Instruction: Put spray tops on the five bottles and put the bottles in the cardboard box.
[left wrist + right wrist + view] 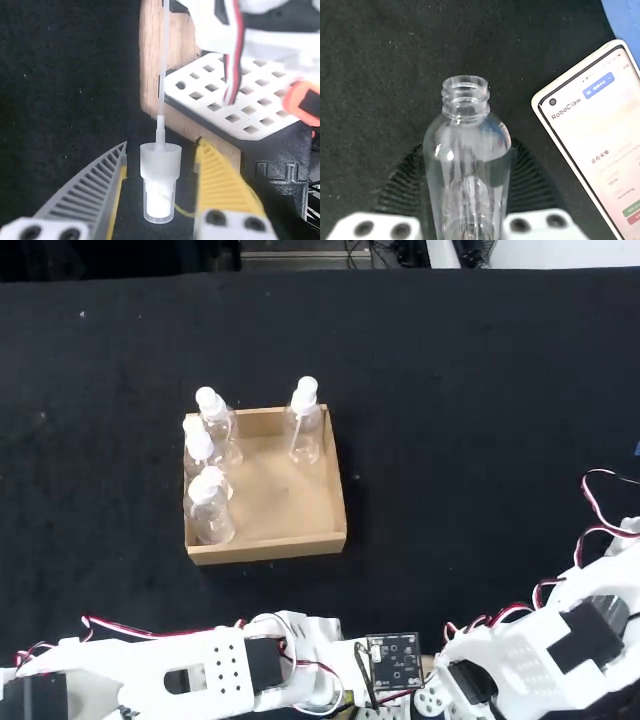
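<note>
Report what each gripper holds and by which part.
Right gripper: the uncapped bottle, clamped around its body. Left gripper: a spray top lies within it, tube pointing outward; it is not yet gripped.

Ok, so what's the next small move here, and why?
Probably close the left gripper around the spray top, which is meant for the open neck of the bottle in the right gripper: that bottle is uncapped, while four capped bottles stand in the cardboard box.
</note>
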You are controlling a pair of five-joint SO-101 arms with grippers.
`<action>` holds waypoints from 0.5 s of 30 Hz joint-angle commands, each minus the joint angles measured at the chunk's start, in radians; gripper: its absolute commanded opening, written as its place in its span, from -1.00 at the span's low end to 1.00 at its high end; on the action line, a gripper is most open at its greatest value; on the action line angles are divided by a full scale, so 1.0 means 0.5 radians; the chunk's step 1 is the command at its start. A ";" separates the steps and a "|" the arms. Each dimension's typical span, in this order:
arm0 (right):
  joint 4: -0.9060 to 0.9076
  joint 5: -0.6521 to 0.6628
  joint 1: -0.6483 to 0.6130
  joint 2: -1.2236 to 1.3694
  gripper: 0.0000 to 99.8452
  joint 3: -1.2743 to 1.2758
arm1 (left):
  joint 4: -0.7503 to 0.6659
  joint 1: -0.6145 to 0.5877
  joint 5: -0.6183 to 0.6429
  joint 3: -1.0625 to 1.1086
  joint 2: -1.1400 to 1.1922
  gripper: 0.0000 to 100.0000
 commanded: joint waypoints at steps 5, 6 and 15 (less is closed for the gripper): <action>-0.043 0.009 0.046 -0.017 -0.98 -0.121 | -0.018 0.029 0.009 0.054 0.003 -0.62; -0.043 0.009 0.046 -0.017 -0.98 -0.121 | 0.015 0.026 0.009 0.048 0.003 -0.61; -0.037 0.009 0.040 -0.017 -0.98 -0.121 | 0.181 0.023 0.009 -0.060 0.003 -0.45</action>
